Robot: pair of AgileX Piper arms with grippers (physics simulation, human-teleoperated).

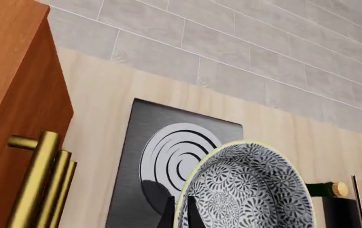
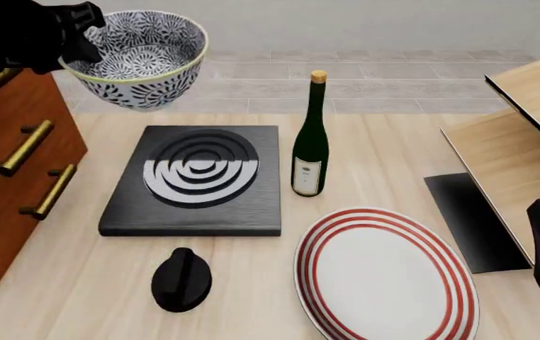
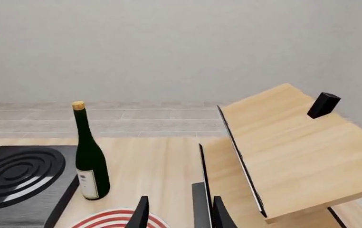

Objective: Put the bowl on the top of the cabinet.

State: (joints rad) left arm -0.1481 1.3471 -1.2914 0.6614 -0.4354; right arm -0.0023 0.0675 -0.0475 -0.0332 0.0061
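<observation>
Left hand (image 2: 66, 42) holds the bowl (image 2: 137, 57) aloft beside the cabinet (image 2: 6, 184).

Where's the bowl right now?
Front view, upper left: the bowl is held aloft by the left claw, beside the cabinet, above the stove plate's far edge.

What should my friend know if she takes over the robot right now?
Left claw: shut on the bowl, gripping its rim and holding it up in the air beside the cabinet.
Right claw: open, holding nothing, low near the pale wood shelf.
Done: bowl picked up and lifted.
Left: carry the bowl over the cabinet top, set it down, let go.
</observation>
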